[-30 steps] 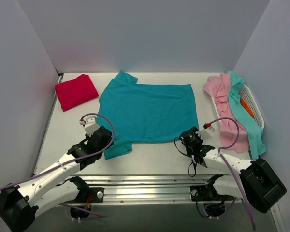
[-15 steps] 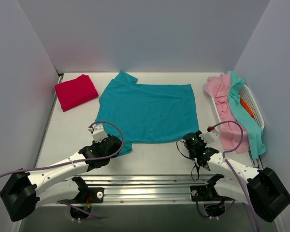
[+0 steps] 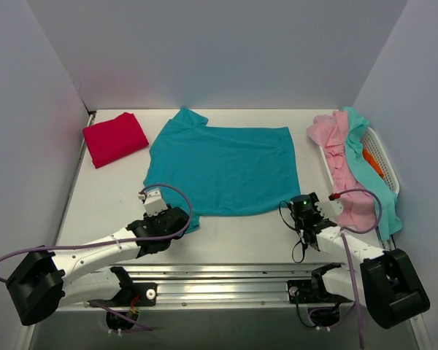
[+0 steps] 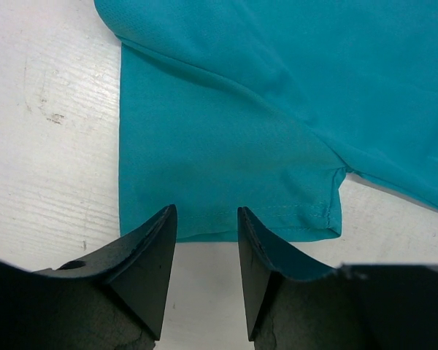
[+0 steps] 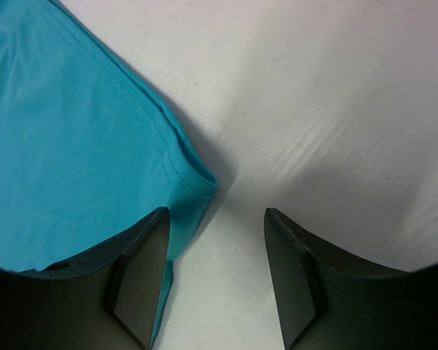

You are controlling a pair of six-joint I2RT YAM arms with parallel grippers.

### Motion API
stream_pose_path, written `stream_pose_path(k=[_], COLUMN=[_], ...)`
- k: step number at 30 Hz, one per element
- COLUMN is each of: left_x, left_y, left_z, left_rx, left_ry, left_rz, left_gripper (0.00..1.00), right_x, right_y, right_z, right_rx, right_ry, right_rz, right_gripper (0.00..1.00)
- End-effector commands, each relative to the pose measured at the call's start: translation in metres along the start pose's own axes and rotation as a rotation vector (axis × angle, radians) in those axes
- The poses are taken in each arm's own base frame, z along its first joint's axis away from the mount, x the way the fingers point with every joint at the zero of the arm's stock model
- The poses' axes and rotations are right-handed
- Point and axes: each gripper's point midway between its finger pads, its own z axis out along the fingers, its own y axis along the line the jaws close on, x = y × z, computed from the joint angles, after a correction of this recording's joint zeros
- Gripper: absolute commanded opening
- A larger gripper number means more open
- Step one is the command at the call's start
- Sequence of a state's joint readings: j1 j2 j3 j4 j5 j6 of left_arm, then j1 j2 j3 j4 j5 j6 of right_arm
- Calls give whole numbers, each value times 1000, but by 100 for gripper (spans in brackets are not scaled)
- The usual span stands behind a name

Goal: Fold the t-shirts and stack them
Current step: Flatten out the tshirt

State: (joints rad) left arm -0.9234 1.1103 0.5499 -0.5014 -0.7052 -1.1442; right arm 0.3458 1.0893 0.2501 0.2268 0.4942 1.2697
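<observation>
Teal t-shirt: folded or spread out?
Spread out: the teal t-shirt lies flat on the table, both sleeves out, no fold across its body.

Orange t-shirt [image 3: 371, 163] mostly buried under aqua t-shirt [image 3: 384, 201] in basket [image 3: 386, 156]

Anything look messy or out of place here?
Only the right side: the pink shirt and aqua shirt spill over the white basket onto the table. The teal shirt lies flat; the red shirt sits folded.

White table [image 3: 102, 197], white slotted basket [image 3: 386, 164] at R edge, metal rail [image 3: 226, 273] at front
</observation>
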Motion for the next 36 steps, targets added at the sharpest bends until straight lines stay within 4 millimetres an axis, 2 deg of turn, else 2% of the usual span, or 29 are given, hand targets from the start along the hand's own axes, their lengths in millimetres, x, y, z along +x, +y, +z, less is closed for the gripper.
stream_pose_path(k=[1, 8, 12, 13, 14, 17, 22, 27, 28, 29, 31, 32, 33, 34, 35, 36], left_x=[-10, -8, -5, -6, -5, -5, -7, -6, -6, -6, -5, -5, -5, -5, -6, -6], left_y=[-10, -9, -7, -7, -6, -7, -7, -7, -8, -8, -8, -9, -9, -9, -9, -9], left_z=[2, 7, 11, 12, 13, 14, 14, 15, 15, 15, 16, 16, 16, 16, 16, 16], left_rx=[25, 25, 22, 20, 17, 20, 22, 25, 26, 26, 27, 29, 31, 31, 31, 31], left_ry=[-50, -60, -58, -59, -58, -56, -60, -61, -59, -57, -56, -54, -54, -53, -53, -54], left_rz=[-25, -8, -1, 0, 1, 2, 0, -4, -5, -5, -5, -7, -9, -8, -9, -8], left_gripper=[48, 49, 49, 49, 49, 49, 49, 49, 49, 49, 49, 49, 49, 49, 49, 49], right_x=[7, 11, 14, 14, 14, 16, 16, 0, -3, -14, -23, -35, -40, -43, -46, -48], right_y=[3, 15, 22, 23, 25, 25, 22, 30, 26, 41, 43, 57, 59, 57, 61, 67], right_z=[5, 16, 23, 24, 25, 26, 21, -1, -6, -16, -27, -38, -42, -46, -50, -53], right_rx=[4, 5, 9, 9, 4, 9, 17, -25, -11, -55, -59, -100, -105, -95, -108, -121], right_ry=[38, 40, 43, 43, 43, 50, 61, 54, 60, 42, 38, 24, 19, 19, 15, 21], right_rz=[-14, -20, -34, -36, -39, -46, -58, -50, -63, -38, -55, -35, -39, -57, -60, -69], right_gripper=[51, 49, 43, 38, 24, 6, 5, 6, 7, 8, 13, 18, 23, 53, 77, 93])
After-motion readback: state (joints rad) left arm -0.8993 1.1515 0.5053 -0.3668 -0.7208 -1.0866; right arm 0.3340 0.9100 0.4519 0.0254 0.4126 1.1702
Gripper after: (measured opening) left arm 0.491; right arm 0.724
